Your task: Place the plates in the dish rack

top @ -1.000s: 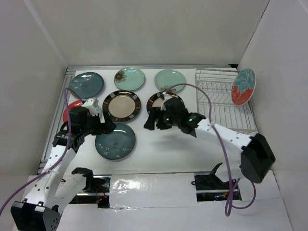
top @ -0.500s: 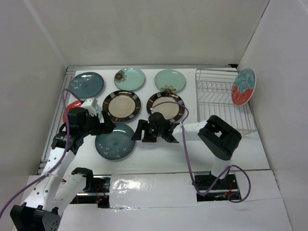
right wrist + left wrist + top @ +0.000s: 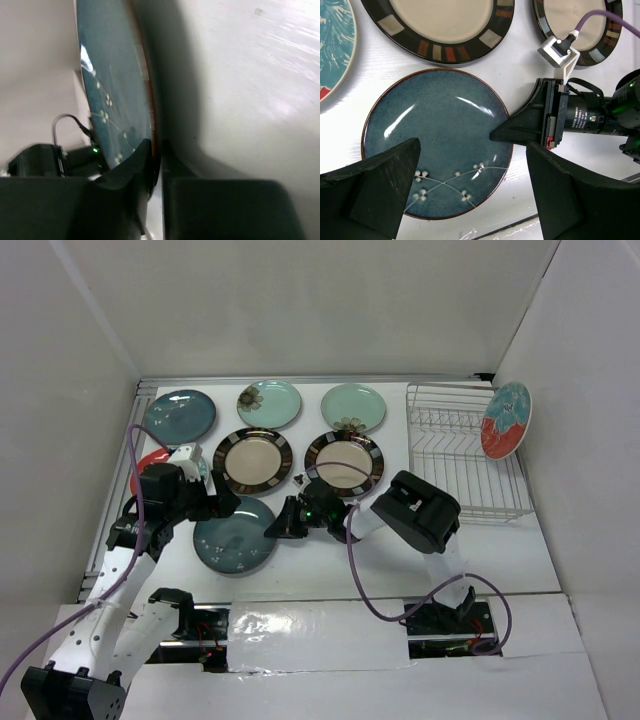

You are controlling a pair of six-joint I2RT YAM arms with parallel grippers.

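Near front centre, right tool (image 3: 496, 135) clamped on dark teal plate (image 3: 432, 130) rim, left tool (image 3: 472, 150) wide above.

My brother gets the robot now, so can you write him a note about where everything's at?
Left gripper: open, hovering over the near dark teal plate, holding nothing.
Right gripper: shut on that plate's right rim; the plate lies flat on the table.
Done: one red-and-teal plate stands at the dish rack's right end.
Left: lift this plate into the rack, then load the six other plates on the table; one red one is partly hidden under the left arm.
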